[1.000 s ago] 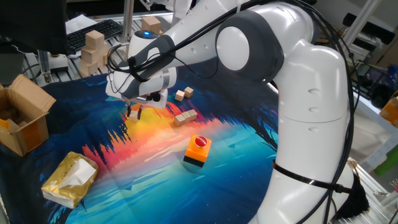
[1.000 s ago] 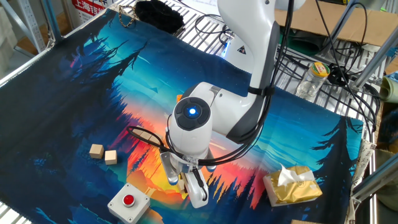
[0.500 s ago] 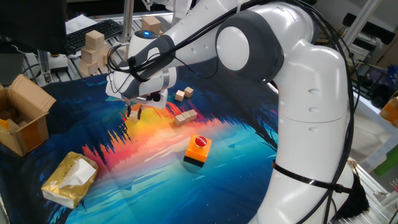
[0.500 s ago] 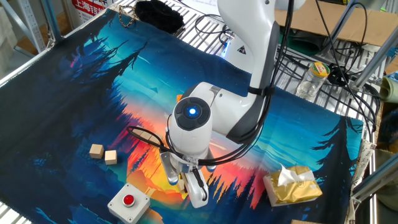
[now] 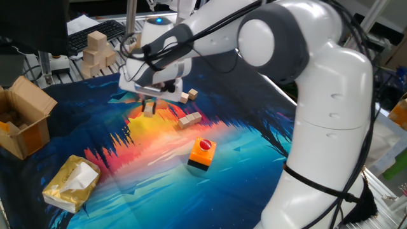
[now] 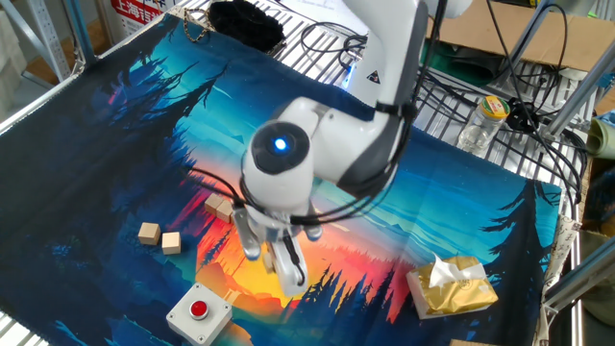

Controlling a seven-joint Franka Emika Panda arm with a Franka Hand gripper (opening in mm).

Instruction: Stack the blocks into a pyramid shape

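Observation:
My gripper [image 5: 149, 107] hangs a little above the mat, shut on one small tan block [image 5: 149, 109]. A short row of blocks [image 5: 189, 119] lies on the mat to its right, and two single blocks [image 5: 184, 97] [image 5: 192, 93] lie just behind that row. In the other fixed view the gripper [image 6: 272, 261] points down with the robot's wrist covering the held block. Part of the row of blocks [image 6: 219, 207] shows to the left of the wrist there. Two separate blocks [image 6: 148, 232] [image 6: 171, 242] lie farther left.
An orange button box [image 5: 202, 152] sits in front of the row. A white button box [image 6: 197, 312] is at the mat's near edge. A yellow tissue pack [image 5: 70, 184], an open cardboard box [image 5: 22, 124] and large wooden blocks [image 5: 95, 49] stand around the edges.
The gripper has risen off the mat and shifted toward the row of blocks. A small block now shows between its fingers.

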